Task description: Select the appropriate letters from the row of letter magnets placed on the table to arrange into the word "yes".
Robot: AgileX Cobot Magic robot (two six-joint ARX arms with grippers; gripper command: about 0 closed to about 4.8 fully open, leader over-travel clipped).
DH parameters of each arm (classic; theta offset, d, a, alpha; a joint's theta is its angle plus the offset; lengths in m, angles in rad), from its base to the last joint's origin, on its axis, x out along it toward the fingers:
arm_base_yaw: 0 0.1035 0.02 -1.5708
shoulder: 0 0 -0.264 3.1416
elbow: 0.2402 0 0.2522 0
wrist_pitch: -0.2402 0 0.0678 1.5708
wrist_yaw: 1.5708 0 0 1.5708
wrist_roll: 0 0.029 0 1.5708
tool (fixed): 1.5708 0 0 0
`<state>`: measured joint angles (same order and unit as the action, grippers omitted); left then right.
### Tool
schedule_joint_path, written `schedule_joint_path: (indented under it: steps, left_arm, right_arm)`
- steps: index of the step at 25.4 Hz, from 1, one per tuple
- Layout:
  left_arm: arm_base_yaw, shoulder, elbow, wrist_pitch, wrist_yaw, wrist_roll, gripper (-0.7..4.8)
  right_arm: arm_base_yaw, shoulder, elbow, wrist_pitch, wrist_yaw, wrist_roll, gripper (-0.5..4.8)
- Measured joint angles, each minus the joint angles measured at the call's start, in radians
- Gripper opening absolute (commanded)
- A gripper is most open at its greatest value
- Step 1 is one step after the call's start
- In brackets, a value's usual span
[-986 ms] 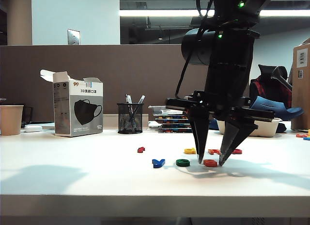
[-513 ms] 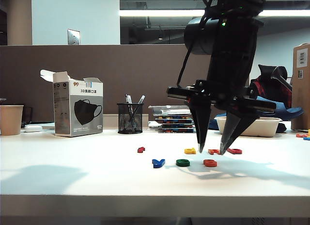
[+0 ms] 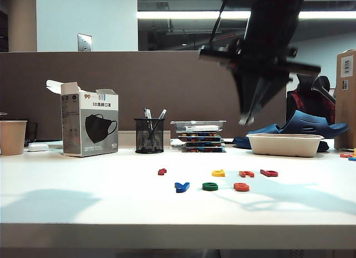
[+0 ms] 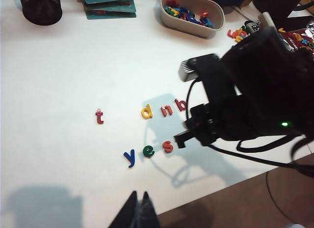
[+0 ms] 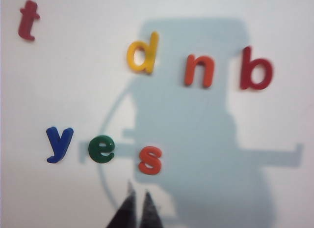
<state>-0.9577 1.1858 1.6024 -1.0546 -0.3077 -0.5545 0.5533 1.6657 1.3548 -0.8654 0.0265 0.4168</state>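
Three letters, blue y (image 5: 59,143), green e (image 5: 101,148) and orange-red s (image 5: 150,159), spell the word; right gripper (image 5: 138,204) (high above) and left gripper (image 4: 137,208) both closed, empty; only retreat remains.

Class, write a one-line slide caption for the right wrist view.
Right gripper, shut and empty, hangs above the blue y, green e and orange-red s spelling "yes".

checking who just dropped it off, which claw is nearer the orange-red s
Right. The right claw hangs shut in the air well above the orange-red s, not touching it. The left claw, also shut, sits off by the table's near edge, farther away.
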Motion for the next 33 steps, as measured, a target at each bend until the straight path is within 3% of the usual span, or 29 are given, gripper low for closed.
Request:
schedule_joint_path:
  steps: [16,33]
  left_arm:
    - [0.000,0.000,0.000,0.000,0.000,0.000,-0.05]
    - [0.000,0.000,0.000,0.000,0.000,0.000,-0.05]
  right_arm:
    - [-0.103,-0.344,0.000,-0.037,0.089,-0.121,-0.03]
    - [-0.349,-0.728,-0.006,-0.040,0.111,-0.227,-0.03]
